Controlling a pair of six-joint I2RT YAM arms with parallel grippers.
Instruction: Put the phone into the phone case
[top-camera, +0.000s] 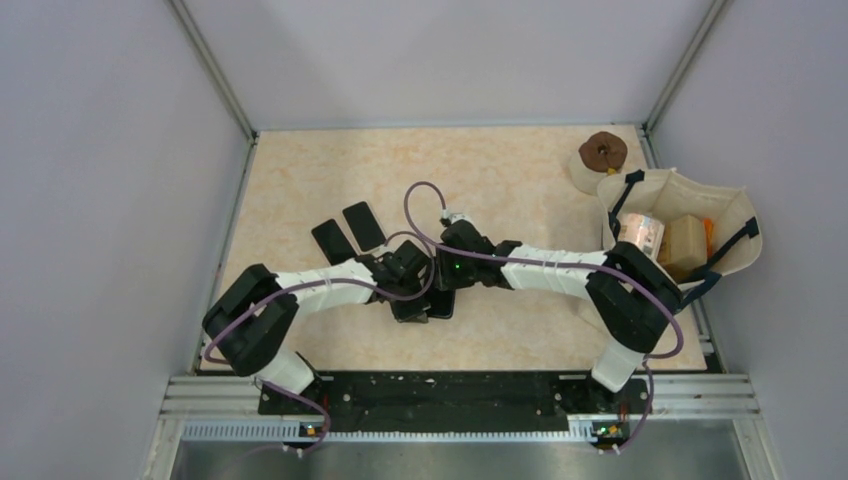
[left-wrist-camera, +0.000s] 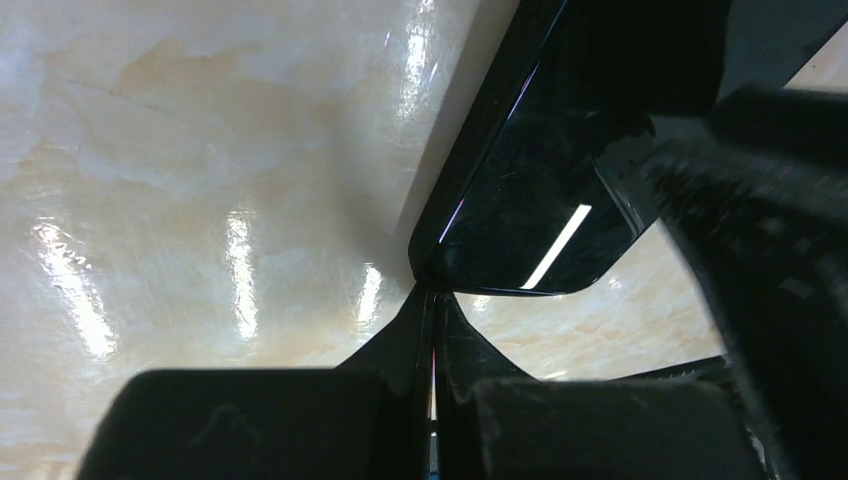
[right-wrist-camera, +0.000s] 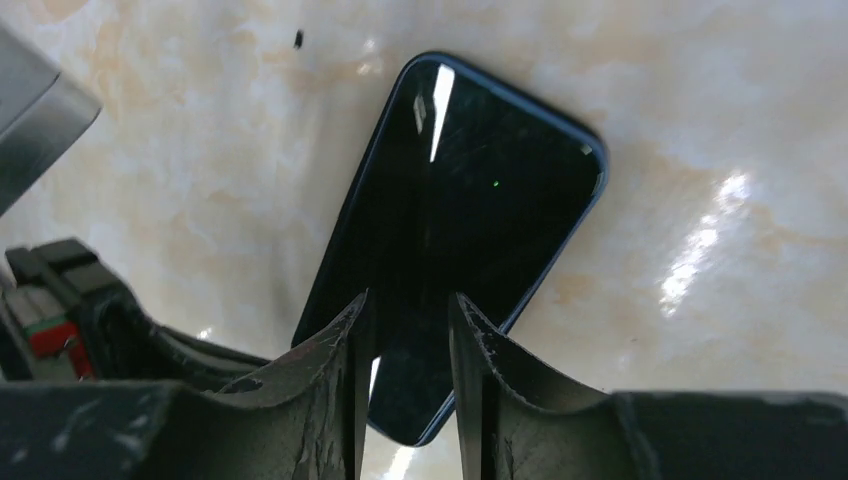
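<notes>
A black phone (right-wrist-camera: 460, 200) lies flat, screen up, on the marbled table (top-camera: 520, 180), near the front middle. A thin dark-blue rim runs round its edge; whether that is the phone case I cannot tell. My right gripper (right-wrist-camera: 410, 310) is low over the phone's near end, its jaws a little apart with nothing between them. My left gripper (left-wrist-camera: 432, 300) is shut, its tips touching a rounded corner of the phone (left-wrist-camera: 520, 210). From above, both grippers meet over the phone (top-camera: 440, 306) and hide most of it.
Two black phone-sized slabs (top-camera: 333, 240) (top-camera: 363, 225) lie side by side just left of the grippers. A cloth bag (top-camera: 735, 215) holding small items stands at the right edge, with a brown roll (top-camera: 603, 152) behind it. Grey walls close in the table.
</notes>
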